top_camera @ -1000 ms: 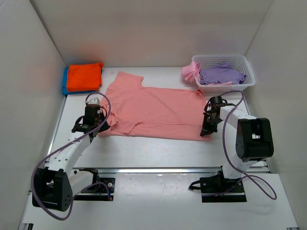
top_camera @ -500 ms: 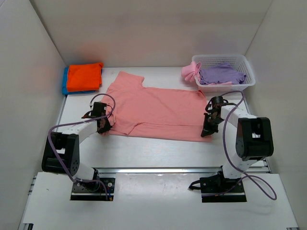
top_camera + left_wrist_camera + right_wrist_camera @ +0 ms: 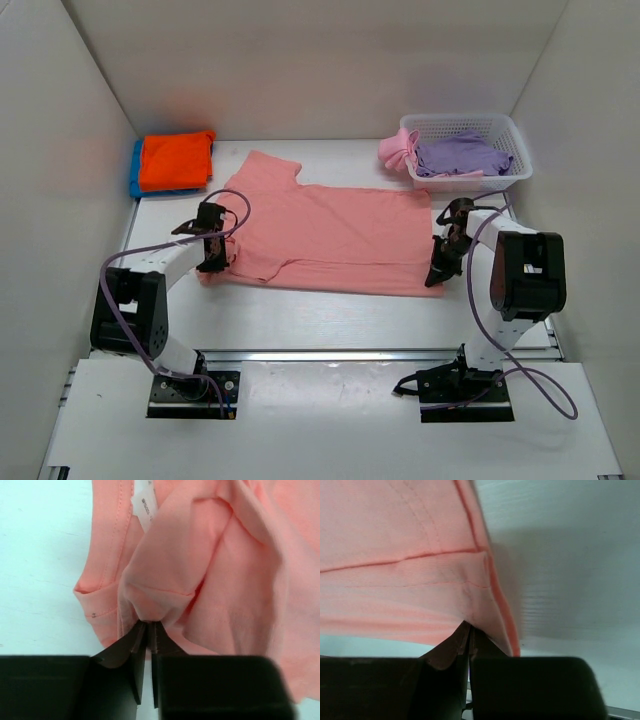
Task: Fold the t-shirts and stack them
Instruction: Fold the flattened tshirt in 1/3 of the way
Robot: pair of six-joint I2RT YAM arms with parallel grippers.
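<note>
A salmon-pink t-shirt point(image 3: 325, 230) lies spread across the middle of the table. My left gripper point(image 3: 213, 264) is shut on a bunched fold of the salmon-pink t-shirt point(image 3: 170, 575) near its left sleeve and collar. My right gripper point(image 3: 434, 278) is shut on the hem corner of the salmon-pink t-shirt point(image 3: 410, 570) at its near right end, and the cloth there lies on the table. An orange t-shirt point(image 3: 175, 158) lies folded on a blue t-shirt point(image 3: 135, 170) at the back left. A lavender t-shirt point(image 3: 460, 155) fills the basket, and a brighter pink t-shirt point(image 3: 396, 150) hangs over its left rim.
A white lattice basket point(image 3: 512, 135) stands at the back right. White walls close in the table on the left, back and right. A white label point(image 3: 142, 507) shows inside the salmon shirt's collar. Purple cables loop from both arms.
My left arm swung in low toward the shirt's left edge and its jaws closed on the cloth. My right gripper shifted slightly right with the hem corner.
</note>
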